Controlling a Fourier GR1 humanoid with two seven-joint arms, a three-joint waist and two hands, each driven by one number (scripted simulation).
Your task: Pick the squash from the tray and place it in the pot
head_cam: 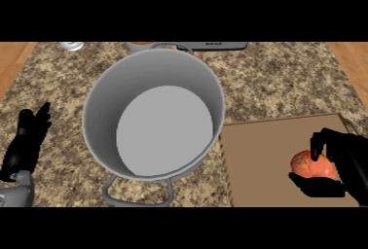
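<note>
An orange-red squash [313, 165] lies on the brown tray [262, 165] at the lower right. My right hand [346, 165] wraps it from the right side, fingers curled over its top and thumb under its front, hiding its right part. The squash still appears to rest on the tray. A large grey pot [152, 114] with a pale bottom stands in the middle of the granite counter, left of the tray, its handle [137, 194] pointing toward me. My left hand [25, 143] stays at the left edge, fingers straight and pointing up, holding nothing.
At the counter's far edge sit a white round thing [72, 45], a dark flat object [215, 45] and part of an orange-topped item [141, 44]. Wooden floor shows beyond the counter's left and right sides.
</note>
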